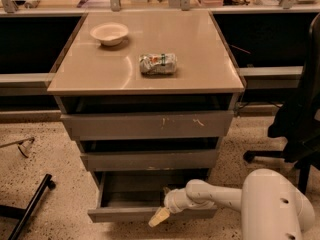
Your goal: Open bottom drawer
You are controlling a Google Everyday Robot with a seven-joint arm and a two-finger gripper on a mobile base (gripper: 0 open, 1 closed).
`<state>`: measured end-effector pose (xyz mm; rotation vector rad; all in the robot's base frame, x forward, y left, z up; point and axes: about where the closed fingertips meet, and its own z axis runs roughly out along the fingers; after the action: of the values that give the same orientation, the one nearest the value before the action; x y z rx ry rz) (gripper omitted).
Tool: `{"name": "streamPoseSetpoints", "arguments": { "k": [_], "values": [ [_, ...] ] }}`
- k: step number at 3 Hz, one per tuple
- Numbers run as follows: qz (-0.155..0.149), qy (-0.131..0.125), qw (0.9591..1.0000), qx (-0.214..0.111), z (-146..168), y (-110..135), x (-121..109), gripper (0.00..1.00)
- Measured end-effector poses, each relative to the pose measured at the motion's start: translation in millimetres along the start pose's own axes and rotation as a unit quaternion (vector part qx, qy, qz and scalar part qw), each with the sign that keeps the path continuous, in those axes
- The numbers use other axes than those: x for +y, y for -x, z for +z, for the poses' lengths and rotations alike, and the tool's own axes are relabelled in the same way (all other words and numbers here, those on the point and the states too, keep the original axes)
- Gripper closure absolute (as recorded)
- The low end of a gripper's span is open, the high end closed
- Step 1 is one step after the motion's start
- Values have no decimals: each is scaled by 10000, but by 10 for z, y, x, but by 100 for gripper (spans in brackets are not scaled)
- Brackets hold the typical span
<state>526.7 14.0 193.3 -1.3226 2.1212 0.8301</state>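
bottom drawer [122,214] is out, inside showing. end effector [160,217] sits at the drawer's front edge, approx mid-width, can't tell if it's open or closed tbh

The gripper [160,217] hangs at the bottom drawer [122,215] front, open floor [70,189] leftward, a black chair [300,119] rightward

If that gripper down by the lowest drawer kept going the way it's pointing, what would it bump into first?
Probably the speckled floor: the gripper slants down-left across the front of the bottom drawer, though depth is unclear.
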Motion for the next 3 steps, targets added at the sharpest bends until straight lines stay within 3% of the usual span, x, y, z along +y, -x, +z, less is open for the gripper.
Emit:
{"name": "streamPoseSetpoints", "arguments": {
  "k": [1,2,3],
  "values": [
    [346,214,9992,-60,-41,-178,280,0],
    [686,229,9973,-138,-164,-362,539,0],
    [686,229,9973,-138,-173,-347,537,0]
  ]
}}
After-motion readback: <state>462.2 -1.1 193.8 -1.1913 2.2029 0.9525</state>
